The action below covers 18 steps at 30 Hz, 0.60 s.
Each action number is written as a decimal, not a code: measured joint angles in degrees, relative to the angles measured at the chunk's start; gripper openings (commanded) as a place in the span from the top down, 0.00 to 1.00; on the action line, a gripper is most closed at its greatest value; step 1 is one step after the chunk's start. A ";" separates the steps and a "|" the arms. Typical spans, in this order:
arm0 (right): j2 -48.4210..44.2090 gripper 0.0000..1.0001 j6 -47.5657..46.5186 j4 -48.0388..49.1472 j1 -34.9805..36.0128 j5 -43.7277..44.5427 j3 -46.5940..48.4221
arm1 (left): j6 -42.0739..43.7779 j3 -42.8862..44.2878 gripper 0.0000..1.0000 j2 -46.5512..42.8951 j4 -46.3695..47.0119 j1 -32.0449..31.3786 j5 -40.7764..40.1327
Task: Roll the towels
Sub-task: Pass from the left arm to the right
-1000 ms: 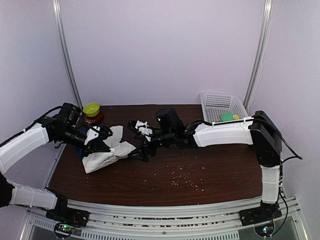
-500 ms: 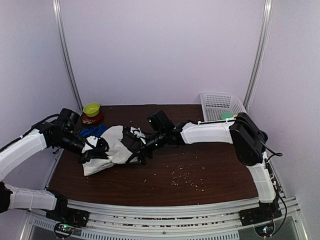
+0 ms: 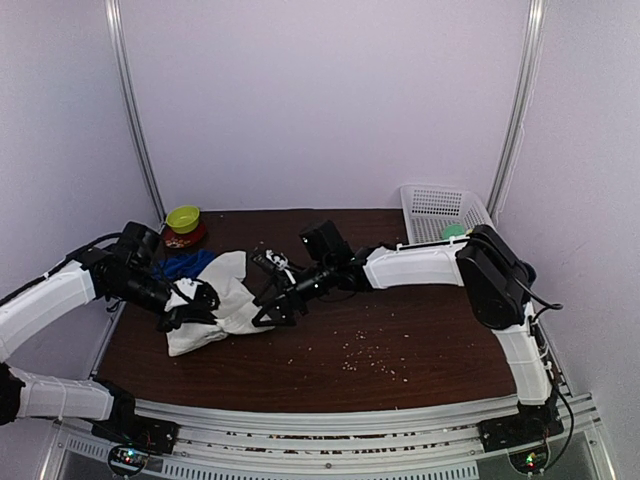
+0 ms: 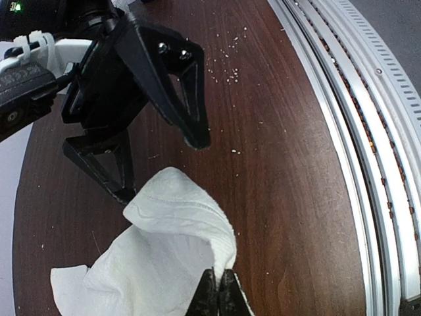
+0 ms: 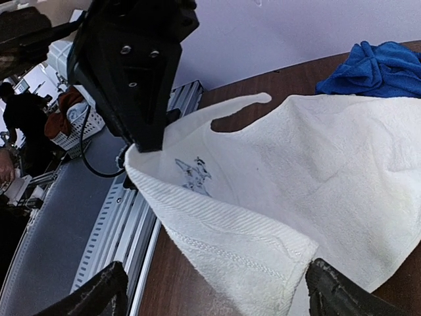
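The white towel (image 3: 222, 300) lies bunched at the table's left, its small blue mark (image 5: 194, 174) facing my right wrist camera. My left gripper (image 4: 219, 297) is shut on a raised fold of its edge, and that same gripper (image 5: 135, 79) shows as a black block over the towel in the right wrist view. My right gripper (image 5: 214, 299) is open, a hemmed corner of the white towel (image 5: 309, 171) lying between its fingers. From above, my right gripper (image 3: 268, 305) meets the towel's right edge opposite my left gripper (image 3: 198, 298). The blue towel (image 3: 186, 263) sits crumpled just behind.
A white mesh basket (image 3: 440, 205) with a green thing inside stands at the back right. A green bowl on a red container (image 3: 184, 222) sits at the back left. Crumbs (image 3: 365, 358) dot the table's front middle. The metal rail (image 4: 368, 131) runs along the near edge.
My right arm has reached left until its open fingers straddle the white towel's corner. The towel lies much as before, and more of the blue towel has come into view behind.
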 measured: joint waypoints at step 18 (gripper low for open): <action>5.42 0.50 8.46 4.39 -0.02 -0.31 1.25 | 0.44 -0.61 1.00 0.81 0.74 -0.50 -0.57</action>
